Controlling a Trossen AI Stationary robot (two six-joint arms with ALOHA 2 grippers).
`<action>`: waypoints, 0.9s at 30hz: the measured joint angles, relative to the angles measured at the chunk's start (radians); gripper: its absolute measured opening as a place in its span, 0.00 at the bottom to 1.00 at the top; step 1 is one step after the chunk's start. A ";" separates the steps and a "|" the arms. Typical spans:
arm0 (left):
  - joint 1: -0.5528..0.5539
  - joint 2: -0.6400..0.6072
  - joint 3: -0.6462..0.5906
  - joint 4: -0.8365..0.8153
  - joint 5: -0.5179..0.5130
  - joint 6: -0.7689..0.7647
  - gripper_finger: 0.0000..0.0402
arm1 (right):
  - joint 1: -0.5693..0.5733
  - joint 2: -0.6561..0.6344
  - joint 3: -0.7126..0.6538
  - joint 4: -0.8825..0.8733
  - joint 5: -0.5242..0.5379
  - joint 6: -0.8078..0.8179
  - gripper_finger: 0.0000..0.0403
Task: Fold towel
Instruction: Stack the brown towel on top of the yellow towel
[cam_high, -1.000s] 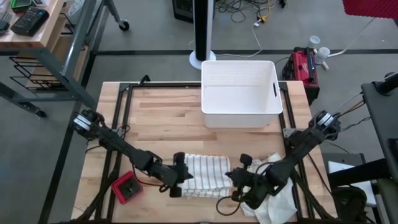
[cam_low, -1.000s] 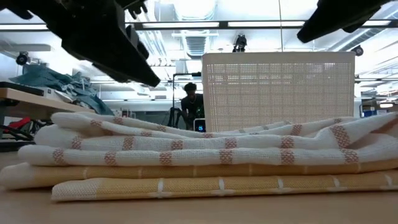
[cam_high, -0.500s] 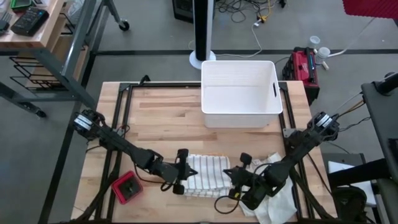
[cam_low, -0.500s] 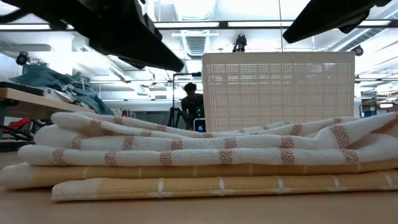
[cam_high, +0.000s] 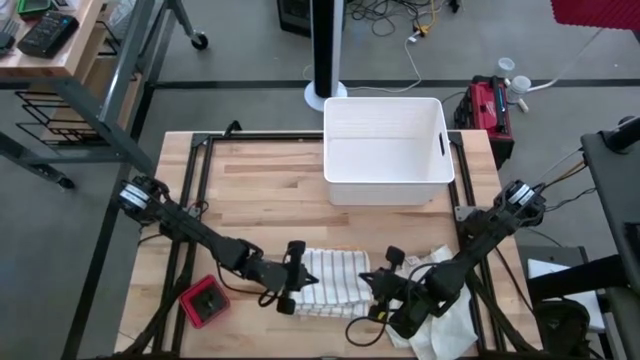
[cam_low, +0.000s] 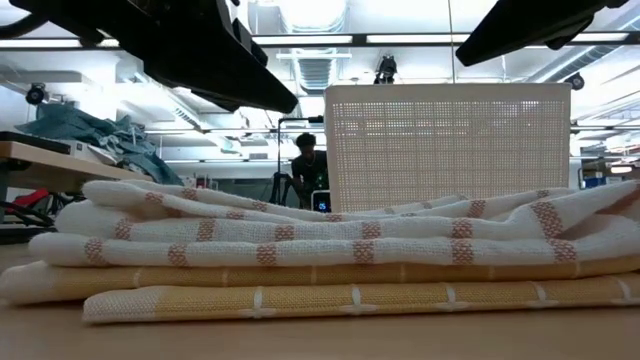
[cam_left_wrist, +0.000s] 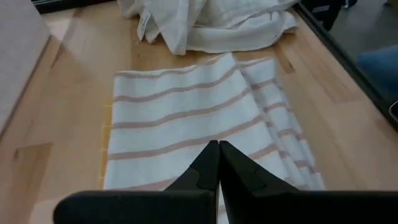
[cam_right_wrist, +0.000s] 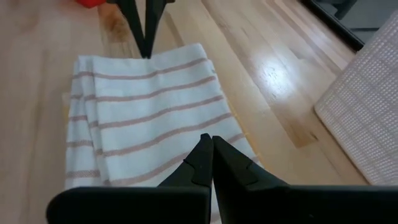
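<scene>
The towel (cam_high: 333, 280), white with reddish-brown stripes over a yellow layer, lies folded in several layers flat on the wooden table (cam_high: 260, 190) near its front edge. In the low view the towel (cam_low: 330, 255) is a flat stack. My left gripper (cam_high: 301, 276) is shut and hovers over the towel's left end, its fingertips (cam_left_wrist: 218, 144) closed above the striped top. My right gripper (cam_high: 373, 284) is shut and hovers over the towel's right end, fingertips (cam_right_wrist: 208, 138) together. In the low view both arms stand clear above the stack.
A white basket (cam_high: 385, 150) stands at the table's far side. A heap of white cloth (cam_high: 447, 312) lies at the front right beside the towel. A red block (cam_high: 205, 303) sits at the front left. A person (cam_low: 305, 165) shows far off in the room.
My left gripper has rolled about its own line and come up a little over the towel's left end, edging toward the right. It stays shut. The towel has kept its place and shape.
</scene>
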 joint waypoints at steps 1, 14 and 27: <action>0.000 0.002 0.000 0.002 0.000 -0.010 0.00 | 0.000 0.000 0.000 0.000 0.004 -0.004 0.00; -0.003 0.090 0.000 0.006 0.002 -0.106 0.00 | -0.011 0.000 0.000 0.002 0.092 -0.118 0.00; 0.077 0.244 0.007 0.011 -0.114 -0.400 0.00 | -0.025 0.000 0.000 0.003 0.098 -0.175 0.00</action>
